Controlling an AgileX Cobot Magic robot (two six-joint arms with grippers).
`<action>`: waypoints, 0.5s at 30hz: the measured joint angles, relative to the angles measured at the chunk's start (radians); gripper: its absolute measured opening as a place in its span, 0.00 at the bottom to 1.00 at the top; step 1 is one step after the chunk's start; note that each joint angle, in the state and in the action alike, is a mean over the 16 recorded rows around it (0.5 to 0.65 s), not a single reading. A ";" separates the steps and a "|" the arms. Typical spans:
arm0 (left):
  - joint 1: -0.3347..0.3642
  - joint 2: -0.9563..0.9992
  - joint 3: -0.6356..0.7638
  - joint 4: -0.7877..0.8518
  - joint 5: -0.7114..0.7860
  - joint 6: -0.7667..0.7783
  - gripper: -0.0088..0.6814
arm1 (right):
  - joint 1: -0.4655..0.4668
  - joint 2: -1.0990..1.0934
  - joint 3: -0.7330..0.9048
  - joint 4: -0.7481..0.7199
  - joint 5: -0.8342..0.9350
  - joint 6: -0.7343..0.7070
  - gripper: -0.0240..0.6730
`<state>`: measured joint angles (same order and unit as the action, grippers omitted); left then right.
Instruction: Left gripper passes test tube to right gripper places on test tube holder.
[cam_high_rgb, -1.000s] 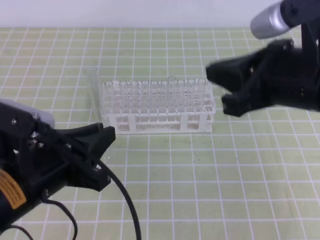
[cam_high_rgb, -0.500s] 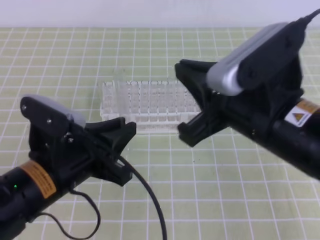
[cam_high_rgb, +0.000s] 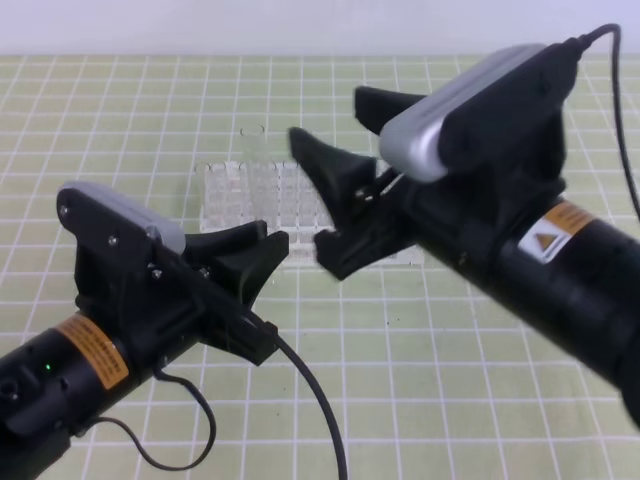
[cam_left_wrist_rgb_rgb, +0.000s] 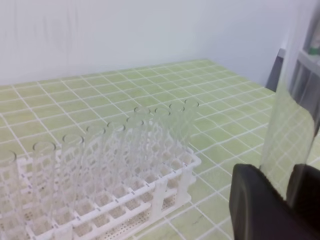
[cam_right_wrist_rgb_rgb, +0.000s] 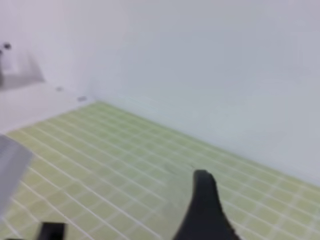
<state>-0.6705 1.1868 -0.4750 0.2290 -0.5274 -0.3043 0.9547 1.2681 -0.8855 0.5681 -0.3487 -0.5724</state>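
The test tube (cam_high_rgb: 252, 150) stands upright in front of the white test tube holder (cam_high_rgb: 228, 200), with my left gripper (cam_high_rgb: 252, 250) shut on its lower end. In the left wrist view the test tube (cam_left_wrist_rgb_rgb: 290, 135) rises between the two black fingers (cam_left_wrist_rgb_rgb: 260, 205), and the test tube holder (cam_left_wrist_rgb_rgb: 165, 200) lies to the left, filled with clear tubes. My right gripper (cam_high_rgb: 325, 112) is open, jaws spread wide just right of the tube's top and apart from it. The right wrist view is blurred and shows two black fingers (cam_right_wrist_rgb_rgb: 204, 210).
Green gridded mat (cam_high_rgb: 450, 380) covers the table. A black cable (cam_high_rgb: 310, 400) loops from the left arm across the near mat. The right arm's thick body (cam_high_rgb: 540, 270) hides the rack's right end. A white wall (cam_left_wrist_rgb_rgb: 125, 30) stands behind.
The right gripper has swung in from the right and opened its jaws near the tube. The left arm has lifted the tube up and towards the middle.
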 joint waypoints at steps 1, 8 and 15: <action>0.000 0.000 0.000 0.000 -0.003 0.002 0.08 | 0.004 0.005 0.000 -0.016 -0.010 0.017 0.59; 0.000 0.001 0.000 -0.001 -0.008 0.007 0.11 | 0.030 0.051 0.000 -0.123 -0.086 0.132 0.68; 0.000 0.000 0.000 -0.003 -0.015 0.008 0.09 | 0.037 0.106 -0.002 -0.192 -0.149 0.206 0.69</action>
<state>-0.6705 1.1868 -0.4750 0.2257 -0.5428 -0.2961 0.9914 1.3737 -0.8880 0.3765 -0.4976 -0.3669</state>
